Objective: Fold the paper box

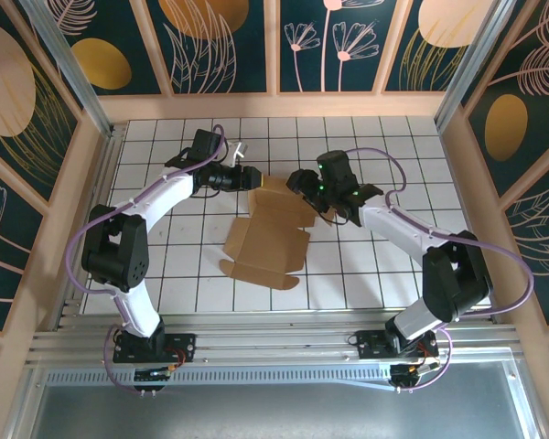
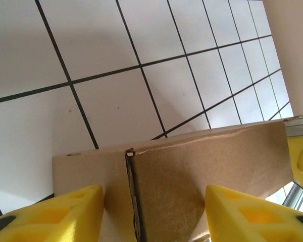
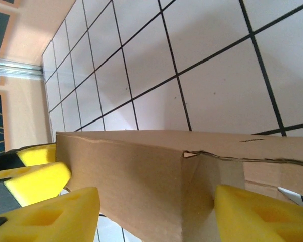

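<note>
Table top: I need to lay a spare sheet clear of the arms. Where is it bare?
Bare: far-right tiles beyond the right arm; near tiles between it and the paper box. Crowded mid-table, where left gripper and right gripper meet the box.

The left arm [image 1: 160,194] and right arm [image 1: 398,229]—2 alike—have white shells between black joint housings, each trailed by a looping lilac cable. The left tool [image 2: 154,212] and right tool [image 3: 156,212] carry blocky bright-yellow fingers with recessed pockets.

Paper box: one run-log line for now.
paper box: partly folded, far wall up | left gripper: at that wall, grip unclear | right gripper: opposite end, grip unclear
</note>
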